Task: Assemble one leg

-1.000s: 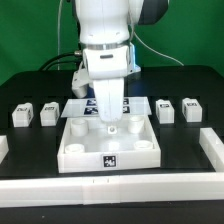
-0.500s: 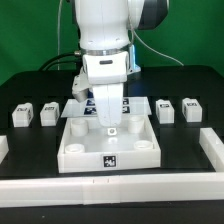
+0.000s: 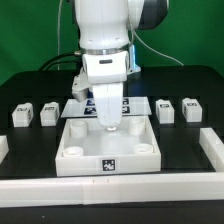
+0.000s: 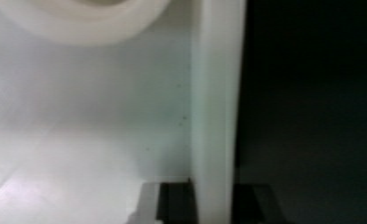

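Four small white legs stand untouched on the black table (image 3: 30,172), none of them in the robot's grasp: one leg (image 3: 20,115) and a second leg (image 3: 47,113) sit side by side toward the table's edge on the exterior view's left. A third leg (image 3: 166,109) and a fourth leg (image 3: 191,108) sit toward the edge on the exterior view's right, each showing a black-and-white marker. Between the two pairs, at the middle of the table, lies the large white square panel (image 3: 85,150), round sockets at its corners and a marker tag (image 3: 109,161) on its near face. The gripper (image 3: 110,127) hangs straight down over the far half of the panel, low against its surface and well apart from every leg. The wrist view shows the panel (image 4: 91,130) close up, with one round socket (image 4: 100,12) and a raised white edge running past two dark fingers (image 4: 171,205) — one on each side of that edge. They stand nearly closed, but whether they press on the panel cannot be told. Behind the panel, partly hidden by the arm, the marker board (image 3: 78,107) lies flat. White rails sit at the table's side edges — one (image 3: 212,148) on the exterior view's right, another (image 3: 3,148) on its left.
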You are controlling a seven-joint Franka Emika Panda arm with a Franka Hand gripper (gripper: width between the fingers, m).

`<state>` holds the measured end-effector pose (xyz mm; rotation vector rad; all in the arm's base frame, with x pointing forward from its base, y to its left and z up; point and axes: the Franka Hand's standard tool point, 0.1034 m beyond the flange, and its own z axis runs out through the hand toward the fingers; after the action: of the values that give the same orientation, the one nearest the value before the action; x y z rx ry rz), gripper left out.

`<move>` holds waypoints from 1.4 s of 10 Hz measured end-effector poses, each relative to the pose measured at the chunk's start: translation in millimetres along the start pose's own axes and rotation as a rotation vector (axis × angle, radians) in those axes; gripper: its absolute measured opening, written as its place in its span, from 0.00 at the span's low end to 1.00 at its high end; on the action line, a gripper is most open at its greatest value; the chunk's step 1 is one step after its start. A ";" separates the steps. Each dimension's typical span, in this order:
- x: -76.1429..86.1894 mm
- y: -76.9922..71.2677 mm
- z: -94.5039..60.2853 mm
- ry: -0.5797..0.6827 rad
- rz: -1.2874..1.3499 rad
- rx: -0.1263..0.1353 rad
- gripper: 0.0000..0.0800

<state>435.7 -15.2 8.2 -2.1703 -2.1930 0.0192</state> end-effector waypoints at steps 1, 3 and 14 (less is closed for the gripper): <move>0.0 0.3 -0.1 0.000 0.000 -0.001 0.08; 0.0 0.5 -0.2 0.000 0.000 -0.002 0.08; 86.8 54.0 1.2 0.047 0.058 -0.047 0.08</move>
<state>488.7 72.2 7.1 -2.2341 -2.1264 -0.0810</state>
